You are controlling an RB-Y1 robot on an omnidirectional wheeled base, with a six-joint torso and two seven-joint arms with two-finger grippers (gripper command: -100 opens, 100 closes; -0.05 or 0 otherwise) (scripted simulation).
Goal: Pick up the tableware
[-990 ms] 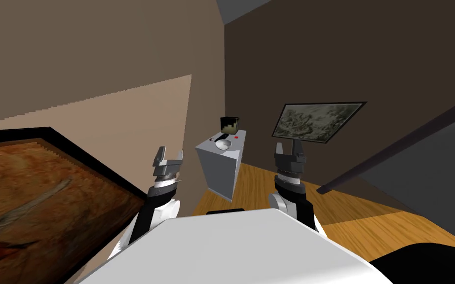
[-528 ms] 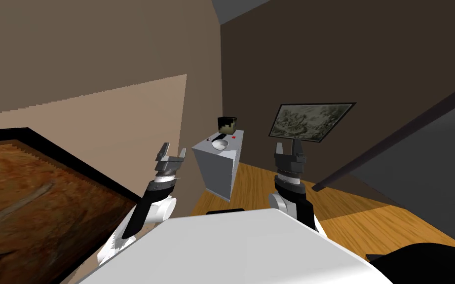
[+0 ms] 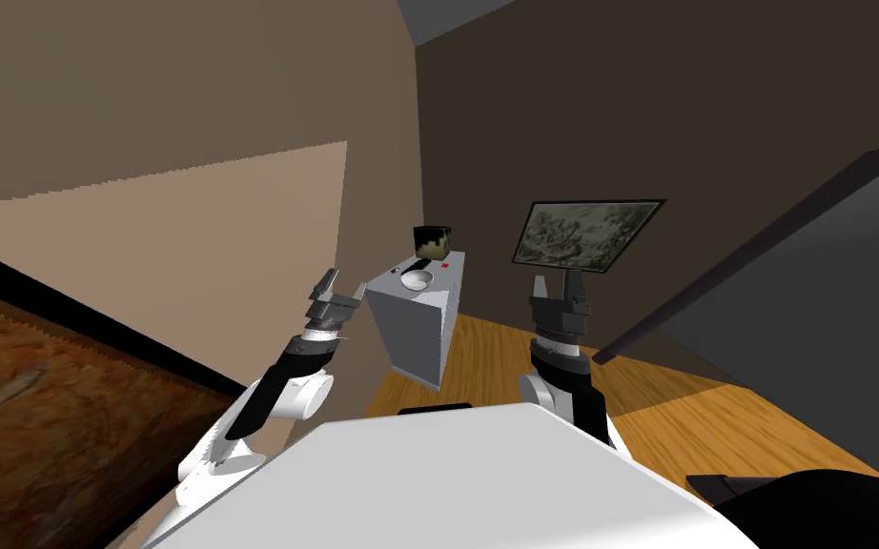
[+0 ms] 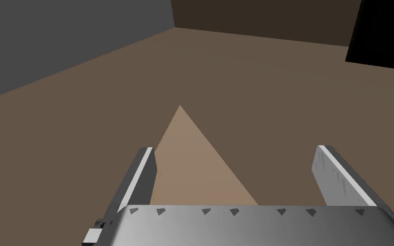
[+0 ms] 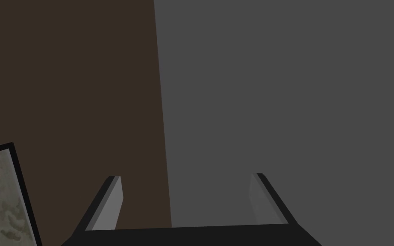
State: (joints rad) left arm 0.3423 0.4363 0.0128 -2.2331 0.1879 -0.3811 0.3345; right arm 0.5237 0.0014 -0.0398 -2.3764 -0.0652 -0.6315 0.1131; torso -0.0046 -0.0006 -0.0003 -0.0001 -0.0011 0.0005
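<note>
A white bowl [image 3: 418,279] sits on top of a grey cabinet [image 3: 416,329] in the room's corner, some way ahead of me. Beside the bowl lie a dark utensil [image 3: 398,272] and a small red item [image 3: 445,265], with a dark cube [image 3: 433,242] behind them. My left gripper [image 3: 342,289] is raised just left of the cabinet, still short of the bowl, and its fingers [image 4: 142,179] stand open and empty. My right gripper [image 3: 557,281] is held upright to the cabinet's right, open with nothing in it [image 5: 185,200].
A framed picture [image 3: 585,235] hangs on the dark wall right of the cabinet. A large brown painting [image 3: 37,410] leans at my lower left. Wooden floor [image 3: 495,357] lies between me and the cabinet. A dark slanted beam [image 3: 743,257] crosses on the right.
My view has turned, sliding the brown painting off to the left. My left arm has stretched forward, bringing its gripper closer to the cabinet. The right arm has held still.
</note>
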